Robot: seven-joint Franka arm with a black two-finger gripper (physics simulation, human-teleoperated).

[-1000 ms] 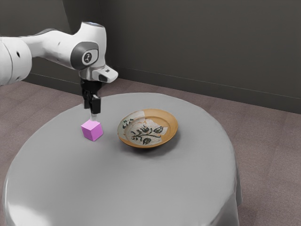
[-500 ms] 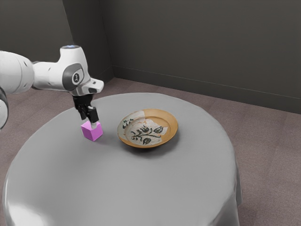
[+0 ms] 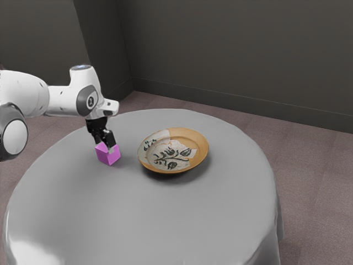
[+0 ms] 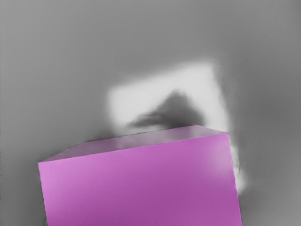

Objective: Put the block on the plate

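The gripper point(image 3: 105, 144) is low over the table at the pink block point(image 3: 109, 158), its fingers apart. One pale fingertip overlaps the block's top on the side toward the plate; the other finger stands farther back, its tip hard to make out. The block rests on the table. In the wrist view the block point(image 4: 141, 181) appears large, directly under the hand. Beside the block, toward the exterior view's right, lies the orange-rimmed plate point(image 3: 199, 148) with a dark leaf pattern, apart from it.
A grey cloth covers the round table point(image 3: 165, 215). Behind it are a brownish floor point(image 3: 309, 165) and a dark wall point(image 3: 237, 49).
The hand has come down and a little toward the exterior view's left, so its fingertips are now at the block. Block and plate have stayed where they were.
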